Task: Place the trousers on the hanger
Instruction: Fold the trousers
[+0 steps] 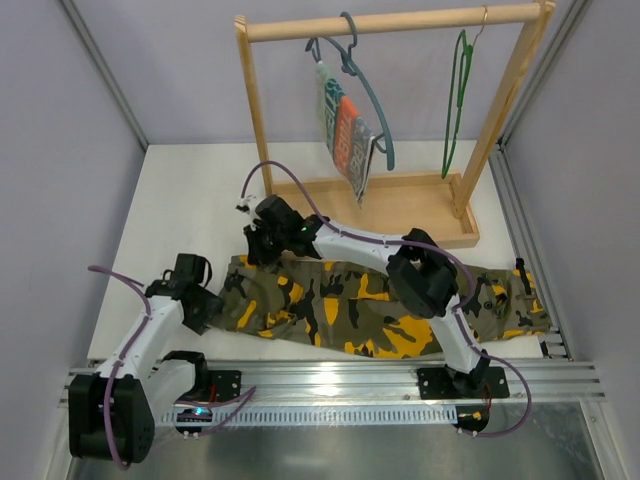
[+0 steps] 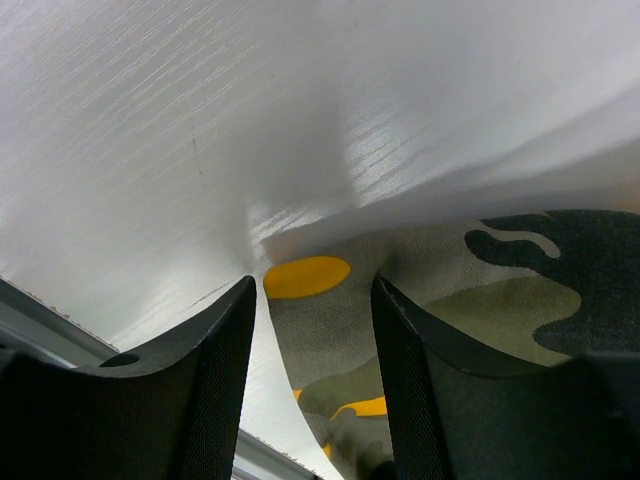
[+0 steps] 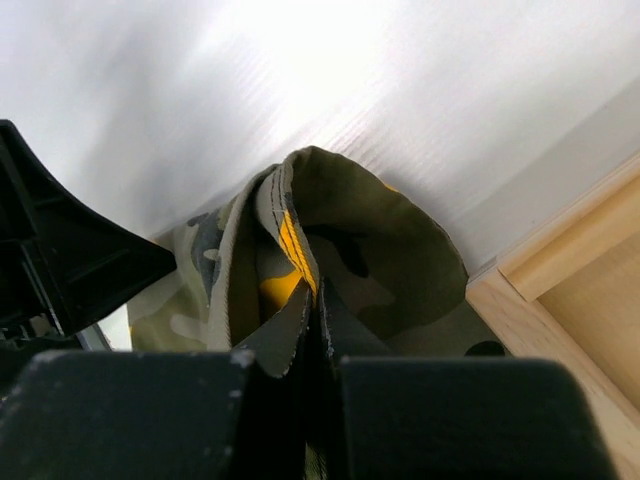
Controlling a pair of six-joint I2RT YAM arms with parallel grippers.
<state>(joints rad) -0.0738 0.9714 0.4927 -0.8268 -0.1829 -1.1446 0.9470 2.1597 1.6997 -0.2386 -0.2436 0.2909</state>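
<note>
the trousers (image 1: 380, 305) lie stretched left to right across the near part of the table (image 1: 190, 190), flat apart from one spot. the right arm (image 1: 360, 240) reaches across to their far left edge. there the right jaws are pressed together on a pinched-up fold of the camouflage cloth, which bulges in a loop just beyond the tips. the left arm (image 1: 150, 330) sits at the near left end of the garment. the left jaws stand apart, fingers (image 2: 215, 370) either side of the cloth's edge, clamping nothing. the hanger (image 1: 458, 95), thin and green, hangs from the right end of the wooden rack (image 1: 400, 22) at the far side, well apart from the trousers.

risks, as i judge them: the right grip looks to hold only a thin fold, so a lift could let the soft fabric slide out, or bring up one layer while the rest drags. with the left jaws not closed, the whole weight would hang from one point and the legs would trail. carrying the long cloth toward the rack could snag the rack's base (image 1: 400, 205) or brush the blue-grey hanger (image 1: 368, 100) with its striped cloth (image 1: 345, 135). the light wire hanger may swing or slip off the rail if nudged.
</note>
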